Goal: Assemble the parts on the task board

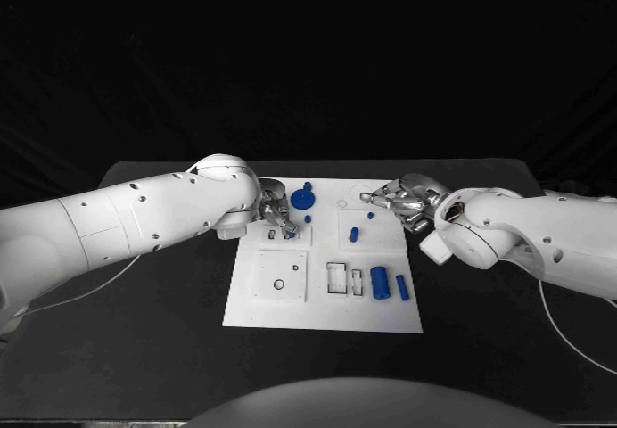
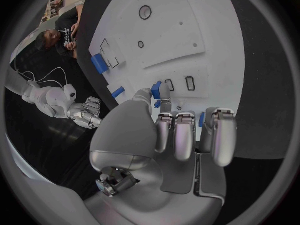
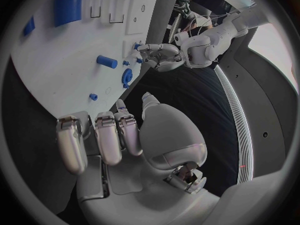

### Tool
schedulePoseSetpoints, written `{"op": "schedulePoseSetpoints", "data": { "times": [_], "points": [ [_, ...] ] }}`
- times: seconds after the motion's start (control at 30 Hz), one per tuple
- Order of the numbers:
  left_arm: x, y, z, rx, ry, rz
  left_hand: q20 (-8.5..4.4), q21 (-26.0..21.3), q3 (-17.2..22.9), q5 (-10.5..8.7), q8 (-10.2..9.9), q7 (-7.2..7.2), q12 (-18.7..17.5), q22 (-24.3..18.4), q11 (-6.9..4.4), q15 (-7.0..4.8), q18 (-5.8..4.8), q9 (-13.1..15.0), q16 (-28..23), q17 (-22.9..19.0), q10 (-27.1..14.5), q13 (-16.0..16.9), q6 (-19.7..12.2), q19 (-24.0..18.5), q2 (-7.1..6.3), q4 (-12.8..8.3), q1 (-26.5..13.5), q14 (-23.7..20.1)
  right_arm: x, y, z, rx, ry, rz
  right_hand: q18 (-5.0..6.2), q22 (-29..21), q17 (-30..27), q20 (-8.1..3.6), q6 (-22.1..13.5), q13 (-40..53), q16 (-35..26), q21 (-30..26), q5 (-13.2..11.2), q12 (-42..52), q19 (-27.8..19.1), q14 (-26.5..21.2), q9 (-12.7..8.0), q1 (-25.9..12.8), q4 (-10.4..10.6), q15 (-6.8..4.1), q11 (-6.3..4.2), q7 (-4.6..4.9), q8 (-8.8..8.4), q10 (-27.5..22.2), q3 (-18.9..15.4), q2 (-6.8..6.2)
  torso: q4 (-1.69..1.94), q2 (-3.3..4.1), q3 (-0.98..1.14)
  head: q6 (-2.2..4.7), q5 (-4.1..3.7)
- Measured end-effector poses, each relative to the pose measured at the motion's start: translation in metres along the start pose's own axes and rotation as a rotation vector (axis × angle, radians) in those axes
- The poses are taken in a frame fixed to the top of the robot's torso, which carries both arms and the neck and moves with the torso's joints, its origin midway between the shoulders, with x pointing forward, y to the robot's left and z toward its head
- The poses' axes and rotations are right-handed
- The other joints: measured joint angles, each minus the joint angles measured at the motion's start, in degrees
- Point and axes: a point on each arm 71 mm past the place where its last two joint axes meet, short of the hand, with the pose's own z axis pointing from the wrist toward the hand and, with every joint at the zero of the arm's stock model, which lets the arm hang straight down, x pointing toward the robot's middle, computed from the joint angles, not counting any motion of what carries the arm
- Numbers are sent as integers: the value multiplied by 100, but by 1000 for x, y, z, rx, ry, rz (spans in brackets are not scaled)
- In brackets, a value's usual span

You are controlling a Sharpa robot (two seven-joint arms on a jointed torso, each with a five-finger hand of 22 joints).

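While the left robot hand [image 1: 274,212] pinches a small blue part [image 2: 157,89] over the slots on the white task board [image 1: 290,308], the right robot hand [image 1: 402,198] hovers at the board's far right corner, fingers loosely apart, holding nothing. Listed loose on the board: large blue cylinder [image 1: 380,282], slim bar [image 1: 402,286], round knob [image 1: 302,198]. Risk, as I judge it: a tilted part could jam at its slot and slip from the pinch onto the bench [image 1: 154,357].

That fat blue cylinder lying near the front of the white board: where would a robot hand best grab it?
Probably across its middle, from straight above. The fat blue cylinder lies flat on the task board, so its rounded long sides face outward for fingers and thumb. A thin blue bar lies close on one side and a slot outline on the other, so fingers need to come down narrowly.
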Motion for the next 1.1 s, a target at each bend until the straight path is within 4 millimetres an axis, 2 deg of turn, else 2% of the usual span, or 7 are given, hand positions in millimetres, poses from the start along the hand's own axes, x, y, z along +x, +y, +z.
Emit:
{"op": "schedulePoseSetpoints", "data": {
  "times": [0.1, 0.2, 0.43, 0.8, 1.1],
  "points": [
    [-6, 2, -3, -2, -12, 1, 0, 0, 40, 27, -30, 20, 0, 0, 0, 0, 0, 0, 0, 0, 0, 0, 20, 0, -34, -8, 34, 0, 0, -1, 0, 2, -1, 0, 0, 0, 0, 0, 0, 0, 0, 0, 0, 0, 0, 0, 0, 0, 0, 0, 0, 0, 0, 0, 0, 0, 0, -1, 1, -3, 12],
    [-13, 4, -7, -5, -25, 2, -29, 0, 110, 139, -79, 10, 0, 0, 0, -19, 0, 12, 0, 0, 0, 0, 34, 12, -109, -16, 108, 19, 0, -2, 0, 4, -1, 0, 0, 0, 0, 0, 0, 0, 0, 0, 0, 0, 0, 0, 0, 0, 0, 0, 0, 0, 0, 0, 0, 0, 3, -1, 3, -7, 21],
    [-23, 14, -14, -29, -41, -7, -41, 0, 143, 150, -114, 10, 0, 0, 0, -20, 1, 27, 0, -1, 0, -1, 53, 0, -182, -16, 181, 20, 1, -2, 1, 6, 0, -1, 0, -1, 0, 0, 0, 0, 0, 0, 0, 0, 0, 0, -1, 0, 0, 0, 0, 0, 0, 0, 0, 0, 3, -4, 5, -17, 34],
    [-20, 24, -16, -84, -6, -26, -41, 0, 142, 149, -168, 30, 0, -1, 1, -20, 0, 31, 0, -2, 0, -1, 73, 0, -182, -16, 180, 20, 1, -3, 1, 8, -1, 0, 0, -2, -1, 0, 0, 0, 0, 0, 0, 0, 0, 0, -2, 0, 0, 0, 0, 0, 0, 0, 0, 0, -2, -2, 3, -25, 48],
    [-14, 20, -16, -129, 23, -26, -41, 0, 151, 148, -194, 30, 0, -1, 1, -20, 0, 30, 0, -2, 0, -1, 74, 0, -181, -6, 147, 20, 1, -4, 1, 10, -2, -1, 0, -2, -1, 0, 0, 0, 0, 0, 0, 0, 0, 0, -2, 0, 0, 0, 0, 0, 0, 0, 0, 0, -3, 2, 3, -39, 62]
  ]
}}
